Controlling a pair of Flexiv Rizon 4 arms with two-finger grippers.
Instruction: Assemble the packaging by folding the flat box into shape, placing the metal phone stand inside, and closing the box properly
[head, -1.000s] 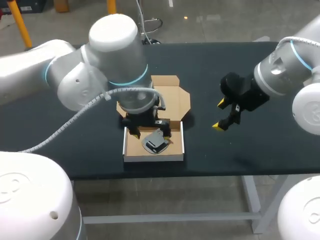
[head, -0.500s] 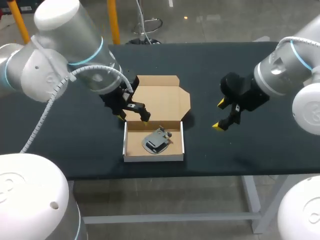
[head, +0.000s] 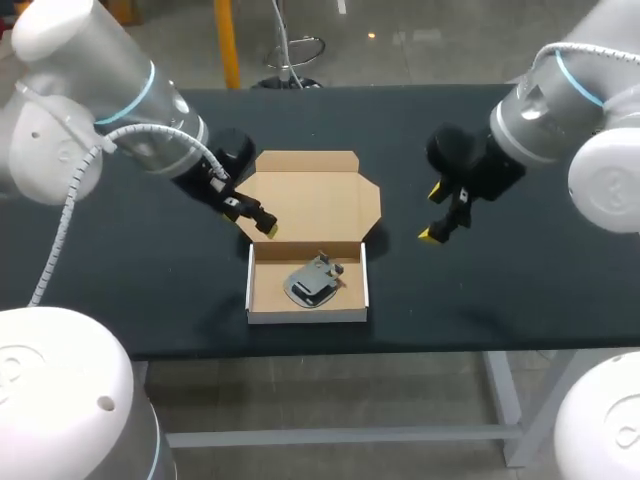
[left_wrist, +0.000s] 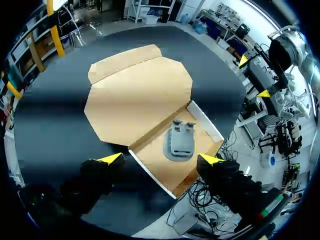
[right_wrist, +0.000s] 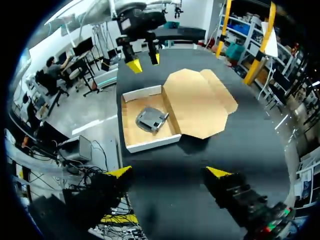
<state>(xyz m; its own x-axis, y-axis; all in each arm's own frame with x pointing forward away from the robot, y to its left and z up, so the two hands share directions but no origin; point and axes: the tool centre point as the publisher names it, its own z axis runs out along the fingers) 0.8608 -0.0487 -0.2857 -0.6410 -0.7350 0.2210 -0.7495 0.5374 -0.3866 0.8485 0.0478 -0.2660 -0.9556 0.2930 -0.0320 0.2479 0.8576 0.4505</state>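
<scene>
**A:** Box (head: 307, 316) status?

**B:** It is folded into a tray near the front edge of the table (head: 520, 290). Its lid (head: 310, 195) lies flat and open behind it. The metal phone stand (head: 312, 282) lies inside the tray.

**A:** And the grippers?

**B:** The left gripper (head: 252, 217) hovers over the lid's left corner, by the tray's back wall, fingers apart and holding nothing. The right gripper (head: 432, 214) hangs above bare table to the right of the box, fingers also spread and empty.
</scene>
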